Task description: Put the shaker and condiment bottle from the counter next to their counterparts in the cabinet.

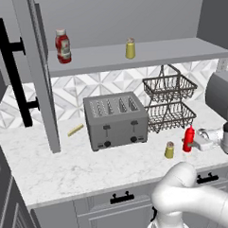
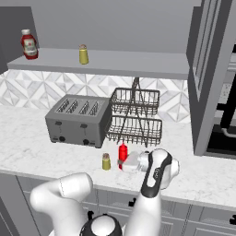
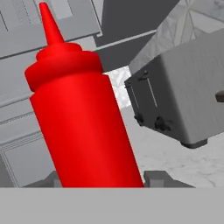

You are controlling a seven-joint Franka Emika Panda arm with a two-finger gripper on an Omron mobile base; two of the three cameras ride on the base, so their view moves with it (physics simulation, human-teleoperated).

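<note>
We see the tool (image 1: 195, 142) reaching in sideways from the right, near the front edge of the tabletop (image 1: 52, 171) toward its right end, and the condiment bottle (image 1: 188, 138) stands upright between its fingers; in the hand view the red body fills the gap between the two dark fingertips (image 3: 154, 177), so we judge the tool narrowed onto the condiment bottle, though actual contact at the pads is hidden by the bottle itself. The bottle's long axis runs vertical, nozzle up, and the tool's approach is roughly level, across that axis at the lower body. The bottle's base appears to be on the marble, not yet lifted. Just beside it to the left, apart from it, stands the shaker (image 1: 169, 150), also upright and free of the tool. What the coming move turns on, as we judge it, is that the target lies up and well to the left: the cabinet (image 1: 132, 58) shelf carries the ketchup bottle (image 1: 62, 46) near its left end by the open door (image 1: 38, 72), and the yellow shaker (image 1: 130, 48) nearer the middle. Between tabletop and shelf stand the toaster (image 1: 116, 120) and the two-tier wire basket (image 1: 170, 103), both tiers of which look empty. A small yellowish stick (image 1: 75, 130) lies left of the toaster.
</note>
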